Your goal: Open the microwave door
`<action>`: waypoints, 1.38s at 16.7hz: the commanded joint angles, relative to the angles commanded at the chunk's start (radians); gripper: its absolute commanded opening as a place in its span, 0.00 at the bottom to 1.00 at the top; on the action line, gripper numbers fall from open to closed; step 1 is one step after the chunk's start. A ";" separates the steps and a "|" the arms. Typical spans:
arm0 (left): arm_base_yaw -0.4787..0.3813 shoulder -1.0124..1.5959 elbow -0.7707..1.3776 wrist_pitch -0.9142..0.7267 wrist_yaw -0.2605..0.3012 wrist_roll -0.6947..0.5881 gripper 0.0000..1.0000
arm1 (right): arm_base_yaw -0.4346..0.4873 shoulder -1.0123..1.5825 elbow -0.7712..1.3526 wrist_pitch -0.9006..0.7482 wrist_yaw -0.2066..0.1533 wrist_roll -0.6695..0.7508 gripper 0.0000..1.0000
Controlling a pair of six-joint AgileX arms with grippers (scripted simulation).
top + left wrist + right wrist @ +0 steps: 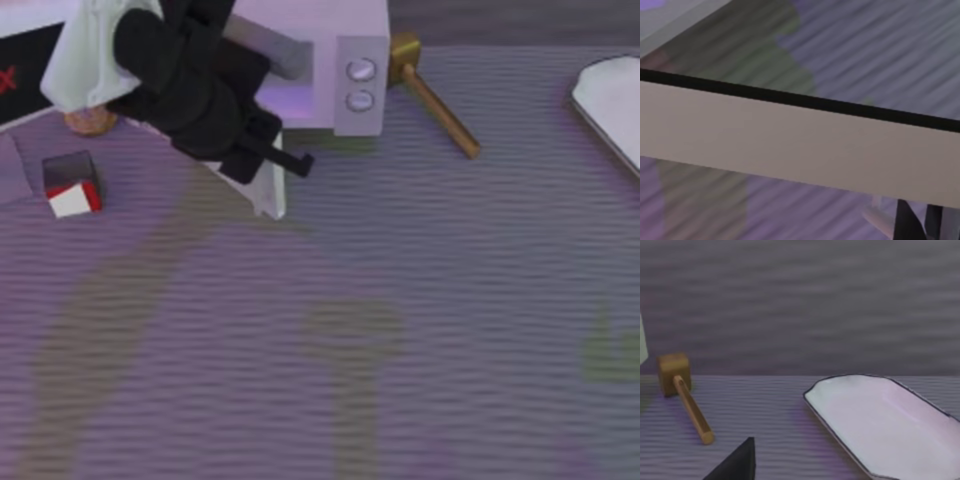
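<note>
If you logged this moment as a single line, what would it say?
task: open door | microwave door: swung open | left gripper: at door's free edge | right arm: out of top view | microwave: cavity exposed

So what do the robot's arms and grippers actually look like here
The left arm is bulky matte black with rounded segments and a white upper section; its left gripper ends in slim black fingers. No cables show, but a red X-like marking does. Of the right arm only a black wedge is visible, in its own wrist view.

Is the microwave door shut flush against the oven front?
No, the microwave door stands swung out, exposing the microwave cavity.
</note>
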State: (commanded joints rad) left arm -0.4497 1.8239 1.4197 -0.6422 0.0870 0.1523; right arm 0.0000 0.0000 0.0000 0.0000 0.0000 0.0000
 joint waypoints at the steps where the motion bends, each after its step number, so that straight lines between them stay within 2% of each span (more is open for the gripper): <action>1: 0.000 0.000 0.000 0.000 0.000 0.000 0.00 | 0.000 0.000 0.000 0.000 0.000 0.000 1.00; 16: 0.000 0.000 0.000 0.000 0.000 0.000 0.00 | 0.000 0.000 0.000 0.000 0.000 0.000 1.00; 19: 0.001 -0.004 -0.006 0.002 0.014 0.013 0.00 | 0.000 0.000 0.000 0.000 0.000 0.000 1.00; 23: 0.039 -0.027 -0.050 -0.015 0.061 0.109 0.00 | 0.000 0.000 0.000 0.000 0.000 0.000 1.00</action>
State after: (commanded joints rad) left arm -0.4106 1.7966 1.3699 -0.6575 0.1484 0.2616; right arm 0.0000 0.0000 0.0000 0.0000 0.0000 0.0000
